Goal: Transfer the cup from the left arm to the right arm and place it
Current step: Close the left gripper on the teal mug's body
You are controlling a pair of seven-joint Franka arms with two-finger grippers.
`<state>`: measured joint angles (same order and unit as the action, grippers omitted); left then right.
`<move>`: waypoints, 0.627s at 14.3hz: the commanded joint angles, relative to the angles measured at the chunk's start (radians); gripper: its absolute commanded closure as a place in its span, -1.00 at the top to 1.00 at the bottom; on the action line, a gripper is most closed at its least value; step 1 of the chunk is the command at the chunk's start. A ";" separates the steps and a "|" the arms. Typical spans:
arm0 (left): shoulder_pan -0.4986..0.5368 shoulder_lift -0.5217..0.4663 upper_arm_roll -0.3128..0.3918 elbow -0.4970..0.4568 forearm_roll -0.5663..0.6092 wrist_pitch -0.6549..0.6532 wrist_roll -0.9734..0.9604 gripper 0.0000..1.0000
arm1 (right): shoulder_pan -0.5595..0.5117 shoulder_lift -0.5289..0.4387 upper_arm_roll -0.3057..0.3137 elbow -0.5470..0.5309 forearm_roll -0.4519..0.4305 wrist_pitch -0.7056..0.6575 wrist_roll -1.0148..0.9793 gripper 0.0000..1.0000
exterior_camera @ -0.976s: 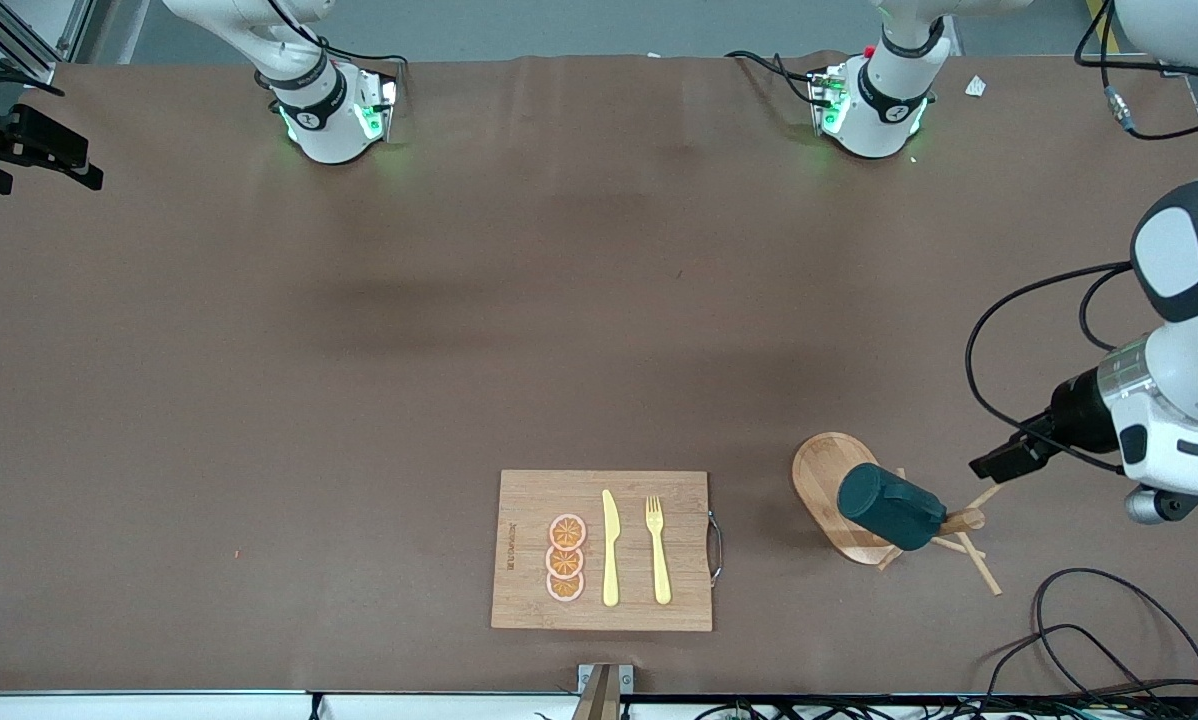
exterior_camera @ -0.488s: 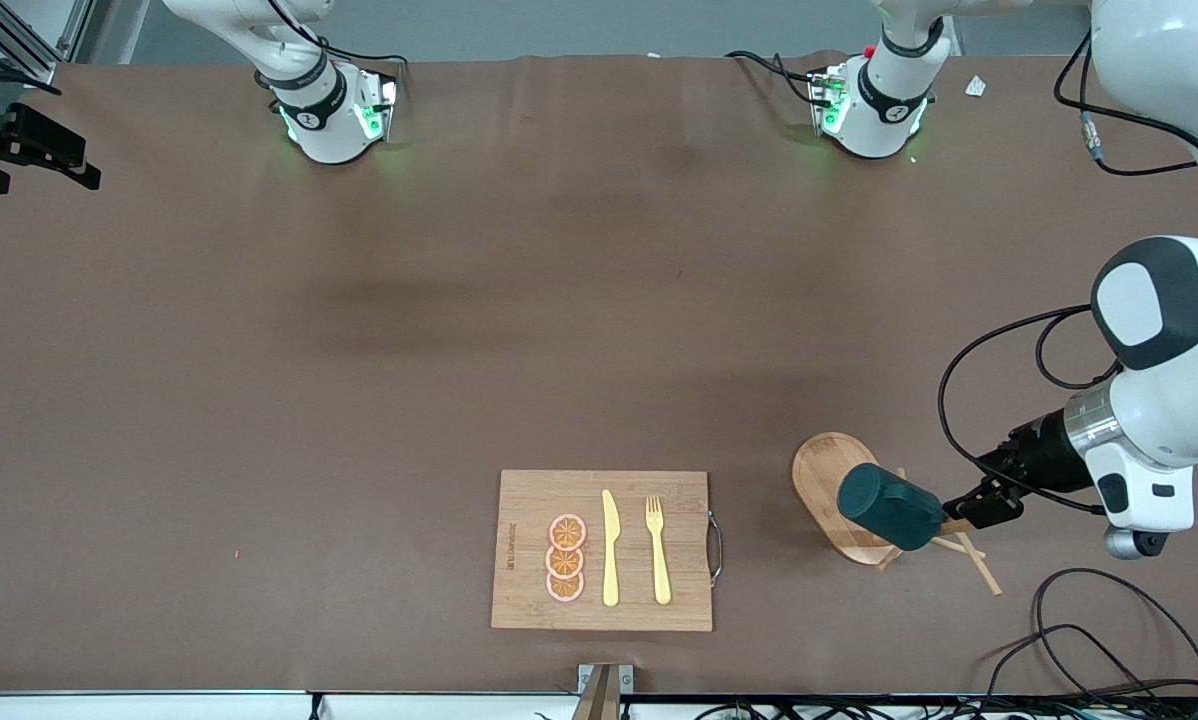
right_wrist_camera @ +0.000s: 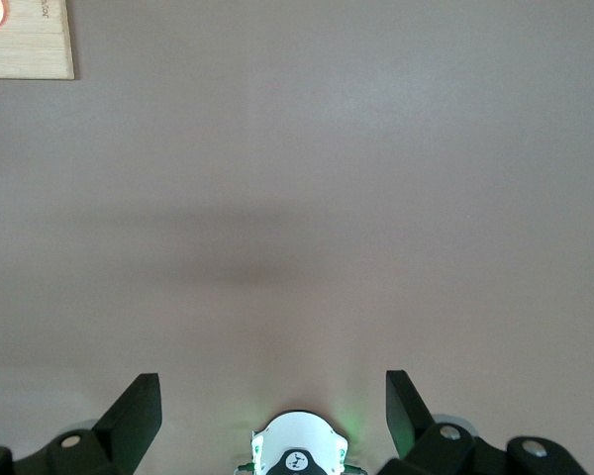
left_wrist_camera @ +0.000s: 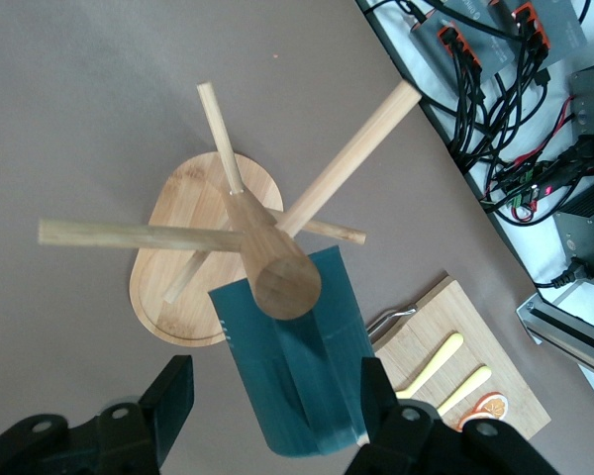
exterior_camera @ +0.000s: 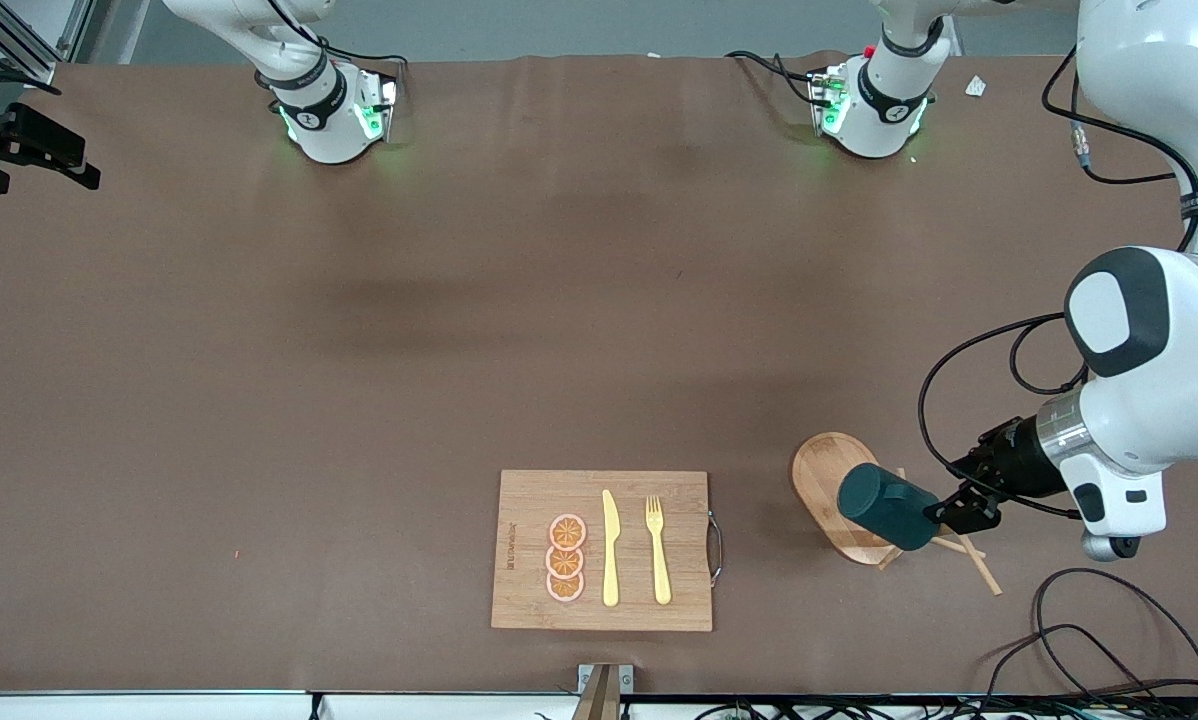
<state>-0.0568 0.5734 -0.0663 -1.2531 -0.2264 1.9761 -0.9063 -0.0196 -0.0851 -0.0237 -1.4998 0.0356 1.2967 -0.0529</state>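
place: robotics lab | evidence: table-mounted arm bases (exterior_camera: 324, 115), cable bundles (left_wrist_camera: 495, 89)

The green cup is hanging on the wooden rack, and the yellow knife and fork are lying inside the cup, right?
Not quite. The cup does hang on the wooden rack, but the knife and fork lie on the cutting board, beside the orange slices. The front view shows them nowhere near the cup.

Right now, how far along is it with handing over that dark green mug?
Early. Nothing is finished: the dark teal-green mug hangs on the wooden peg rack. In hand: the left gripper straddles the mug, fingers not visibly touching. Left: lifting, passing, placing. The right gripper waits open.
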 commanded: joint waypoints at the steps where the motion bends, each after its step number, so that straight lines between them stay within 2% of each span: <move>1: -0.003 0.028 -0.001 0.031 -0.013 0.020 -0.045 0.46 | 0.000 -0.018 0.001 -0.007 -0.006 -0.002 0.002 1.00; 9: -0.002 0.042 -0.024 0.029 -0.013 0.040 -0.082 0.22 | -0.003 -0.016 -0.001 -0.007 -0.006 0.007 -0.008 1.00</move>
<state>-0.0568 0.5980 -0.0901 -1.2519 -0.2265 2.0132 -0.9763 -0.0198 -0.0851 -0.0253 -1.4992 0.0356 1.3001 -0.0530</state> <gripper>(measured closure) 0.374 0.000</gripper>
